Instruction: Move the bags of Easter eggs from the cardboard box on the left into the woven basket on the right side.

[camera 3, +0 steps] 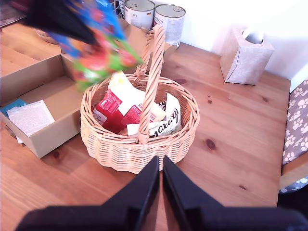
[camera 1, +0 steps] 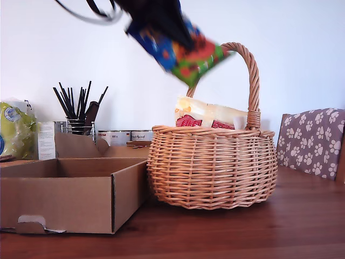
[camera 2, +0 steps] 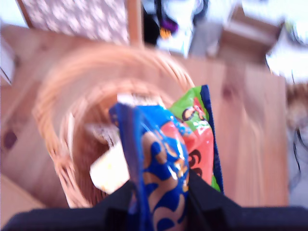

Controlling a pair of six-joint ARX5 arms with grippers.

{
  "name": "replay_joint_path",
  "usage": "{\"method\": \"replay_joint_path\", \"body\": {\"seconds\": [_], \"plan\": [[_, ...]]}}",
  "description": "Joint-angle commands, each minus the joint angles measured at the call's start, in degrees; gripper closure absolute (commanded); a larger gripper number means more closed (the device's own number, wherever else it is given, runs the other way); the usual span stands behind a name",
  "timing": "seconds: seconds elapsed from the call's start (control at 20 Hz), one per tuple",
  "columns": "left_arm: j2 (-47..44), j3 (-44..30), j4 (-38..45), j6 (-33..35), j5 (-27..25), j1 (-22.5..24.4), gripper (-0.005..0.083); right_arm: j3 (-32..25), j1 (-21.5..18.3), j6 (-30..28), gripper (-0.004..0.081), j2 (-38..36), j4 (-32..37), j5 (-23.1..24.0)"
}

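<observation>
Up near the top of the exterior view, my first gripper (camera 1: 153, 21) is clamped on the dark blue bag (camera 1: 178, 51), which hangs in the air above the woven basket (camera 1: 212, 167). The bag's long axis slants down from the upper left of that frame toward the basket's handle (camera 1: 251, 75), its green and orange free end lowest and nearly level with the handle's arch. In the first wrist view the blue bag (camera 2: 159, 168) runs straight out from between the jaws, over the basket's open mouth (camera 2: 57, 144); motion blur hides finer detail.

Inside the basket sit the cream-yellow bag with red (camera 3: 118, 103) and the white bag with black script (camera 3: 166, 120), leaning on either side of the handle. The cardboard box (camera 1: 64, 199) stands just beside the basket, in the lower left of the exterior view.

My second gripper (camera 3: 161, 168) holds nothing, its jaws almost together, poised above the table (camera 3: 231, 144) near the basket's rim.
</observation>
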Motion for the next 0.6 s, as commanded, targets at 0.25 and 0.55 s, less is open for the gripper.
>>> {"method": "replay_joint_path", "body": {"seconds": [0.25,0.55], "plan": [[12.6,-0.7,12.4,-12.4,-4.0,-1.1,0.0684,0.4,0.2,-0.4,0.0783,0.1,0.4,0.0],[20.6,-0.7,12.7,-12.9,-7.3,-3.9,0.0684,0.4,0.1,-1.0,0.0783,0.1,0.4,0.0]]}}
